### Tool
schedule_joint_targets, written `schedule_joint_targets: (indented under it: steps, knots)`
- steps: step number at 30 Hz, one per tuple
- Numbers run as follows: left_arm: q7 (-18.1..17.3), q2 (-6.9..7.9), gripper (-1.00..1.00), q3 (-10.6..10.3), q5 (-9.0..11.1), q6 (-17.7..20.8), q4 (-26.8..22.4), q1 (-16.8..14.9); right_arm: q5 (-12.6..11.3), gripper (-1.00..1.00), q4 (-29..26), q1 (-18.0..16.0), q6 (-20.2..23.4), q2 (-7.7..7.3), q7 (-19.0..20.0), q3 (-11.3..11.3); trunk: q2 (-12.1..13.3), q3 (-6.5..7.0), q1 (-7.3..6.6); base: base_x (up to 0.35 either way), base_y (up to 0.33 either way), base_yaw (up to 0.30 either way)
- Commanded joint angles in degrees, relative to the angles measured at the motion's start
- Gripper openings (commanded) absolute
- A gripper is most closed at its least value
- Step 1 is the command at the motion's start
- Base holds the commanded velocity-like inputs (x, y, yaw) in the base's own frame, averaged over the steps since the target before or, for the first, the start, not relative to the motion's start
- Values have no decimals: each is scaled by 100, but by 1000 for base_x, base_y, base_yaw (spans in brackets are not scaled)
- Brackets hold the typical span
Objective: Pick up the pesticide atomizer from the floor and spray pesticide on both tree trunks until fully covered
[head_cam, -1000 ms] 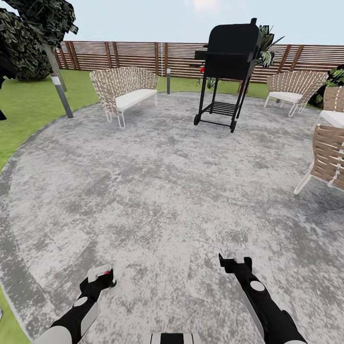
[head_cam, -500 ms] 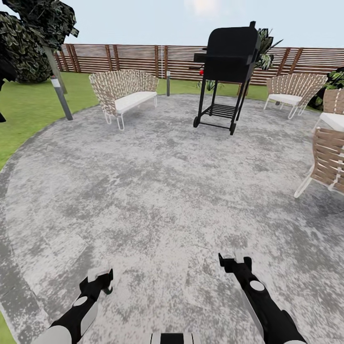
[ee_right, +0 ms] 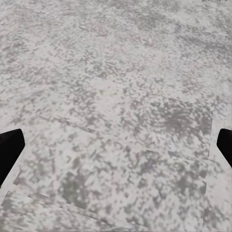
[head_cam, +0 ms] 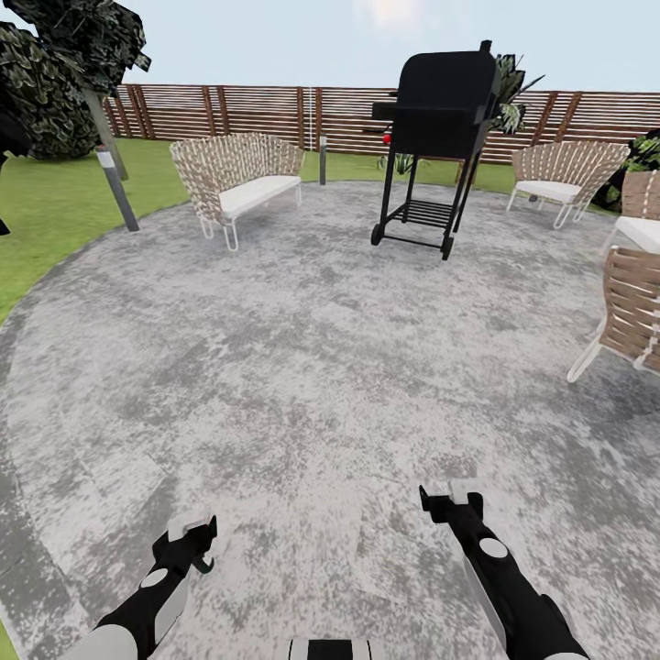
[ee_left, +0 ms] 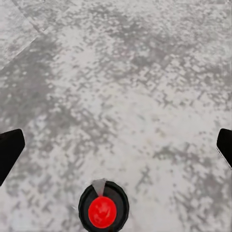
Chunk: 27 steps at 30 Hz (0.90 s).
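Pesticide atomizer (ee_left: 103, 210) sits upright on the speckled grey concrete floor (head_cam: 312, 367), seen from above in the left wrist view: round near-black body, red top. It lies under the left gripper (head_cam: 193, 539), in line with the gap between the 2 fingers and apart from both of them. Left fingers (ee_left: 9, 152) are spread wide, clamping nothing. In the head view the atomizer itself is mostly hidden by the left gripper.

Right gripper (head_cam: 451, 500) hangs over bare paving, its fingers (ee_right: 9, 150) also spread wide and empty. Both arms reach forward and low, well apart from each other.

Further out on the round paving:
- black grill cart (head_cam: 440, 137) on wheels, at the far side
- woven loveseat (head_cam: 236, 179) with a white cushion, left of the grill
- woven chair (head_cam: 561, 174) at far right, and a slatted chair (head_cam: 628, 307) at the right edge
- grey bollard lamp (head_cam: 117, 186) at the left rim of the paving, leaning

Beyond that, green lawn (head_cam: 55, 211) and a brown horizontal-slat fence (head_cam: 266, 115). 1 tree trunk (head_cam: 104, 128), pale and bare, rises at far left under a dark leafy crown (head_cam: 64, 64).
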Motion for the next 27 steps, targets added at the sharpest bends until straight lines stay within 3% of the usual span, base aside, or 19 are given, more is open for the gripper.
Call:
schedule_joint_targets:
  steps: [1, 13, 21, 27]
  knots:
    - [9, 2, 100, -23, 57, -21, 5, -3, 30, 100, -6, -1, 7, 0, -3, 0, -1, -4, 1, 115, 0, 0]
    - [9, -4, 100, -17, 57, -21, 5, -3, 30, 100, -7, -1, 8, 2, -3, 0, -1, -4, 1, 21, 0, 5]
    - [9, 2, 100, -17, 54, -15, 5, -3, 28, 100, -9, -1, 7, 2, -3, 0, -1, -4, 1, 0, 0, 182]
    - [9, 2, 100, -17, 58, -12, 5, -3, 22, 100, -26, -1, 7, -1, -3, 0, -1, -4, 1, 0, 0, 19]
